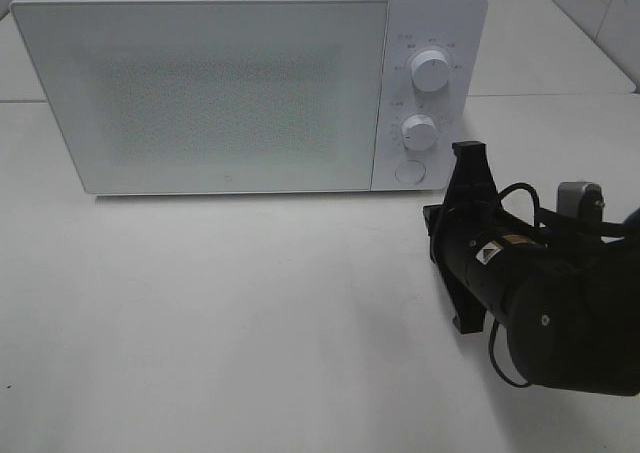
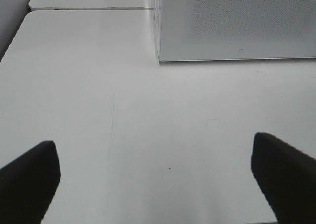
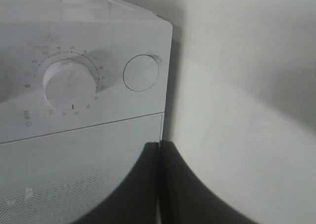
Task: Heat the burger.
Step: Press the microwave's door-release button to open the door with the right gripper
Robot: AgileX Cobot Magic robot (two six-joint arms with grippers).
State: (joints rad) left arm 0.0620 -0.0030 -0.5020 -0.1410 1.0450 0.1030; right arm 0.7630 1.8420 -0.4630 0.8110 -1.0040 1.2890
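A frosted, speckled door (image 1: 200, 93) hides the inside of the microwave (image 1: 450, 33) at upper left; the left hand (image 2: 153, 144) gapes wide and empty, the right hand (image 3: 159, 145) is pinched closed on nothing.

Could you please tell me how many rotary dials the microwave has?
2. The upper dial sits near the top of the control panel; the lower dial sits directly below it, above a round button. None appears hidden.

White, matte table (image 1: 250, 323), faint seam line across the far part. Standing directly on it, toward the back: a closed white microwave (image 1: 200, 83), two dials (image 1: 430, 71) and a round button (image 1: 410, 172) on the right-hand panel.
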